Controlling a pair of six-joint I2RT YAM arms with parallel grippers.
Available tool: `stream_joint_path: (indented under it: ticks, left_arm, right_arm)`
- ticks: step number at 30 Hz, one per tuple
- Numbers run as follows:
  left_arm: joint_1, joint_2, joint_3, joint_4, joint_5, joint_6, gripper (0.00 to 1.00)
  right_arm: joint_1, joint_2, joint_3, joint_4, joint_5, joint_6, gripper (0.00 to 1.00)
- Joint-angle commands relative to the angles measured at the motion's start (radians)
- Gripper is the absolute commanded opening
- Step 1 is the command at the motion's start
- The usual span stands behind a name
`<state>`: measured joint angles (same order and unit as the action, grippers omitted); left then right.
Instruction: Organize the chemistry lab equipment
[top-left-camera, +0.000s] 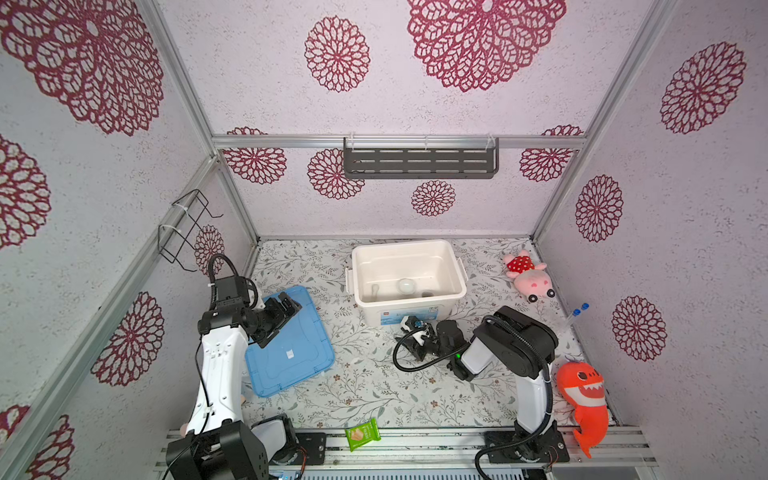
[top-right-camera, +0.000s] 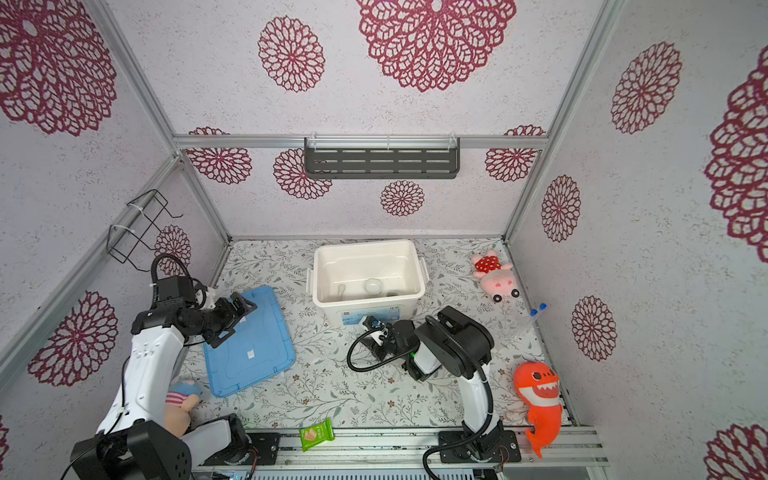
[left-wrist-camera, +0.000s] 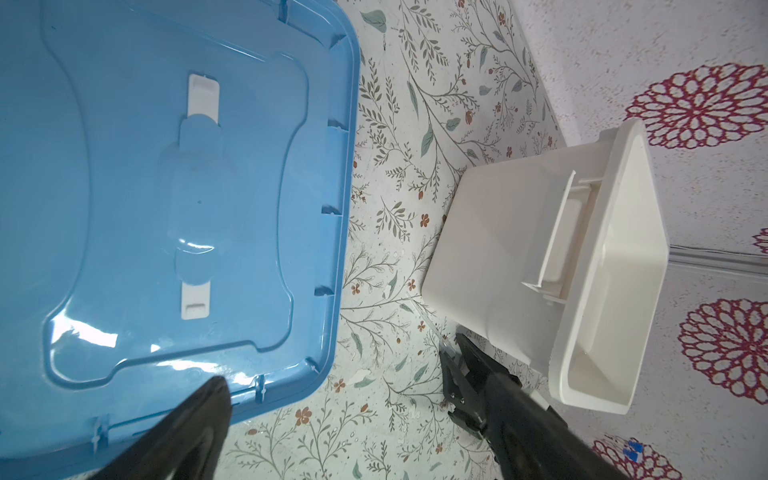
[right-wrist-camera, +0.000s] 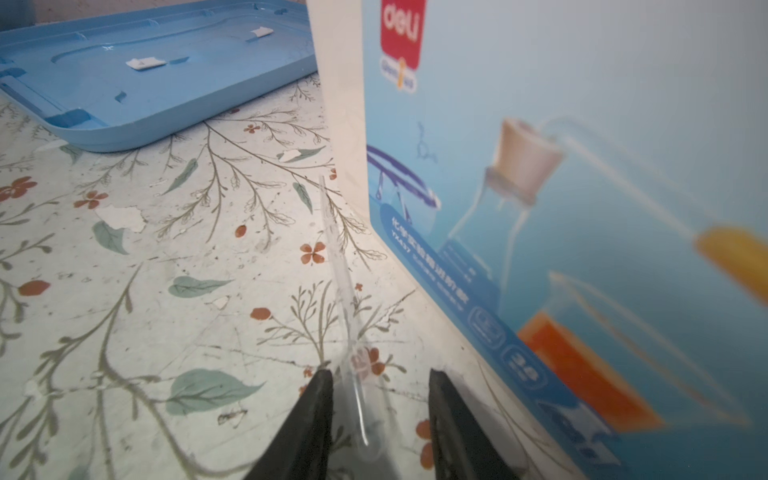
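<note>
A thin clear glass tube (right-wrist-camera: 335, 257) lies on the flowered table just in front of the white bin (top-left-camera: 457, 266). My right gripper (right-wrist-camera: 380, 374) is down at the table, and its jaws straddle the tube's near end, apart, with a gap on one side. In both top views the right gripper (top-left-camera: 409, 332) sits close to the bin's front wall. A round white dish (top-left-camera: 406, 285) rests inside the bin. Two blue-capped tubes (top-left-camera: 579, 311) lean at the right wall. My left gripper (top-left-camera: 286, 305) hangs wide open and empty over the far edge of the blue lid (top-left-camera: 291, 353).
A pink pig plush (top-left-camera: 528, 276) lies at the back right and an orange shark plush (top-left-camera: 582, 395) at the front right. A green snack packet (top-left-camera: 363, 434) sits on the front rail. A doll (top-right-camera: 183, 399) lies by the left arm's base.
</note>
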<state>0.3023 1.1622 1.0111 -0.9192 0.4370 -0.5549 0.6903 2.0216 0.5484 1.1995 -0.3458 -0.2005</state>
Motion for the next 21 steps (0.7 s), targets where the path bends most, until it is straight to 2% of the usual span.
stream_joint_path:
  ticks: [1, 4, 8, 13, 15, 21]
  left_arm:
    - [0.008, -0.020, 0.024, -0.004, 0.000, 0.002, 0.99]
    - [0.008, -0.025, 0.030, -0.025, -0.011, 0.005, 0.99]
    - [0.008, -0.033, 0.010, -0.004, -0.002, 0.000, 0.99]
    - [0.008, -0.030, 0.027, -0.026, -0.014, 0.008, 0.99]
    - [0.008, -0.027, 0.027, -0.014, -0.014, 0.017, 0.99]
    - [0.008, 0.002, 0.099, -0.075, -0.053, 0.067, 0.99]
  right_arm:
    - [0.016, 0.032, 0.020, -0.120, -0.039, -0.053, 0.38]
    - [0.035, 0.041, 0.034, -0.170, -0.052, -0.065, 0.26]
    - [0.040, 0.052, 0.003, -0.138, -0.062, -0.048, 0.14]
    - [0.044, 0.008, -0.058, -0.090, -0.052, -0.015, 0.09]
    - [0.048, -0.024, -0.079, -0.086, -0.048, -0.010, 0.03]
    - [0.084, -0.147, -0.143, -0.080, -0.042, 0.019, 0.04]
